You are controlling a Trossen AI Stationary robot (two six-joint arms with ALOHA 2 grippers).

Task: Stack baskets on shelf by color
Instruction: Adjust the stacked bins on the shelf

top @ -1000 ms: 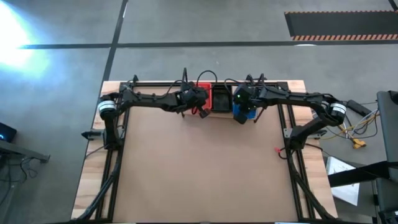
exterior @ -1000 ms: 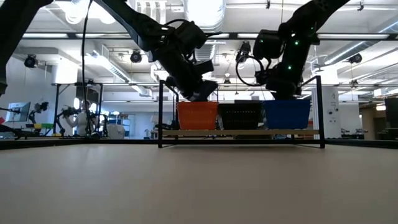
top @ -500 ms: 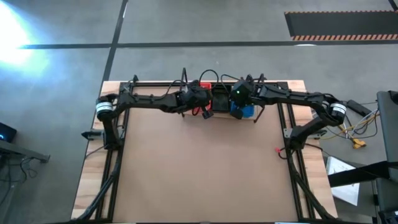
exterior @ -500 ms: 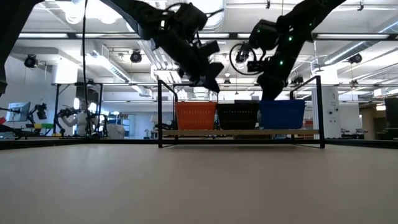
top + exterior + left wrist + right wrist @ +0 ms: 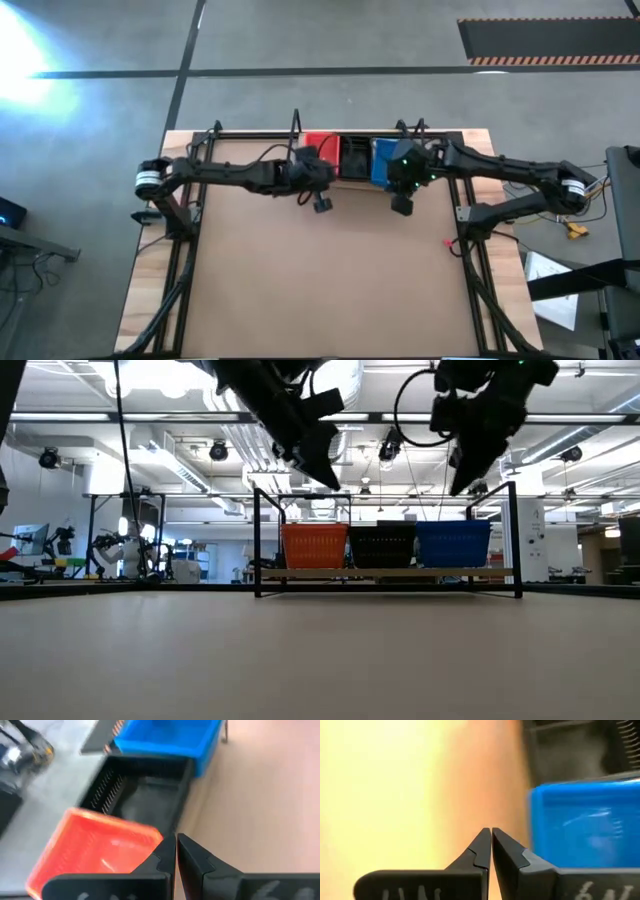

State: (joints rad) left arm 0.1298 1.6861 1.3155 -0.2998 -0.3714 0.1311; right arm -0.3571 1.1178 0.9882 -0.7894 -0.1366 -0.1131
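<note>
Three baskets stand side by side on the shelf (image 5: 385, 573) at the table's far edge: orange (image 5: 316, 546) on the left, black (image 5: 387, 547) in the middle, blue (image 5: 455, 544) on the right. In the high view they show as red (image 5: 322, 149), black (image 5: 354, 158) and blue (image 5: 384, 160). My left gripper (image 5: 176, 839) is shut and empty, raised above and just nearer than the orange basket (image 5: 95, 847). My right gripper (image 5: 491, 832) is shut and empty, raised just nearer than the blue basket (image 5: 585, 820).
Black wire posts (image 5: 258, 540) rise at the shelf's ends and along its back. The brown tabletop (image 5: 320, 270) stretches toward the near edge in front of the shelf. Black frame rails (image 5: 180, 270) run along both table sides.
Both grippers have risen from the baskets and drawn back toward the near edge. The left one has left the orange basket, the right one the blue basket. The blue basket has shifted slightly to the left along the shelf, then stayed put beside the black one.
</note>
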